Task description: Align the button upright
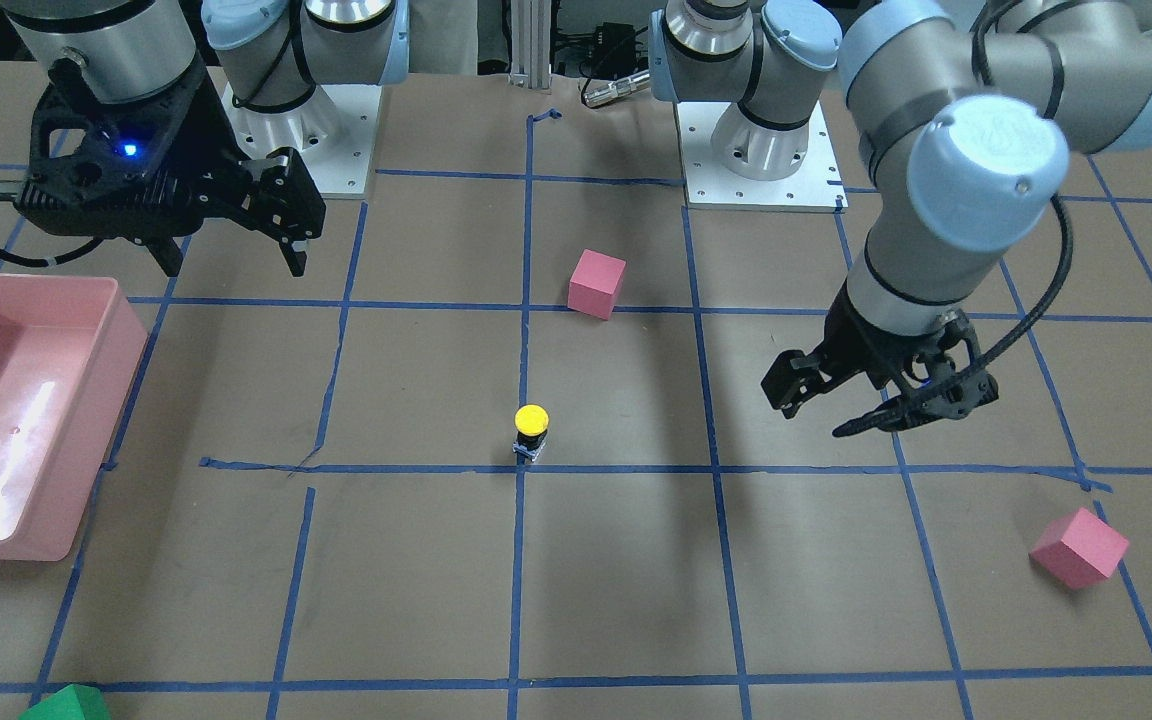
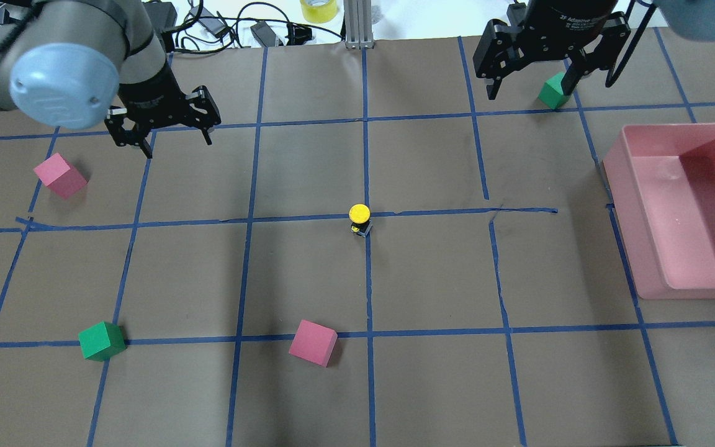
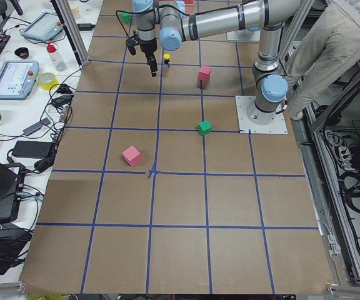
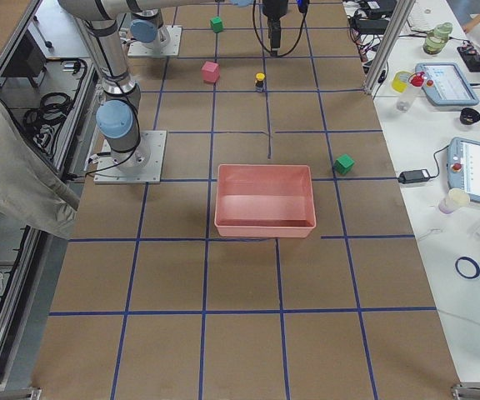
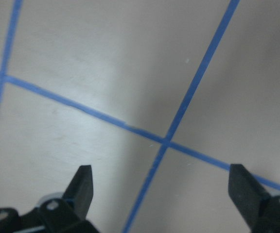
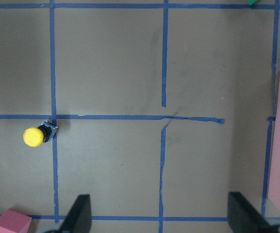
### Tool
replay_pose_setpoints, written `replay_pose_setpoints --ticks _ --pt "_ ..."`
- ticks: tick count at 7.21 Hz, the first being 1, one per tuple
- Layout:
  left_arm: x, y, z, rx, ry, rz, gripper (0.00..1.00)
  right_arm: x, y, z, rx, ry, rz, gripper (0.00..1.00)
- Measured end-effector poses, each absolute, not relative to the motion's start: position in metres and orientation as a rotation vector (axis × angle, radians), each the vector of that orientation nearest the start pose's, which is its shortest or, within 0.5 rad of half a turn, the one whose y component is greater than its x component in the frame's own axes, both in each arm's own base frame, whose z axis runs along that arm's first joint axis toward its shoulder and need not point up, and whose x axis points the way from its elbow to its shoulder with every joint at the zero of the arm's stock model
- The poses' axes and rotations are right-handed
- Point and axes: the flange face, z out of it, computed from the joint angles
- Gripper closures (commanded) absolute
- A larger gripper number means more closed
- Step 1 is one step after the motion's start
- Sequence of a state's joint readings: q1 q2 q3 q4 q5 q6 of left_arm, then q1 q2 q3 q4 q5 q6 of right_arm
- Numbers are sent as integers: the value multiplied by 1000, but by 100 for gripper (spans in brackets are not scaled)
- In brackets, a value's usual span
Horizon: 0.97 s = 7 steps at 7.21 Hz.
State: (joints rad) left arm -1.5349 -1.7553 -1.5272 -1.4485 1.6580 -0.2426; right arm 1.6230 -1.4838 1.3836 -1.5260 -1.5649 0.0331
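On brown paper [image 1: 416, 570], round-capped yellow button [image 1: 531, 430]

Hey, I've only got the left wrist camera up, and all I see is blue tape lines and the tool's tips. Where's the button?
Observer: The button sits at the middle of the table, on a crossing of tape lines, off to the robot's right of the left tool.
Operator: Okay. Is it standing up or lying on its side?
Observer: Standing. Its yellow cap is on top, the black body rests on the table, and nothing touches it.
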Motion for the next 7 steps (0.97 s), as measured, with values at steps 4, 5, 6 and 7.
replay_pose_setpoints --ticks 4,5,6,7 --pt "-101 -518 510 -92 3086 -14 0 160 -515 526 -27 3140 -70 0" --pt "-101 -511 513 -36 3090 -5 0 160 -507 525 -21 3141 -68 0" --pt "-103 -504 520 -2 3114 -19 0 160 -503 522 -20 3141 -65 0" --pt "-105 -500 522 13 3132 -25 0 159 -501 521 -19 3141 -66 0"
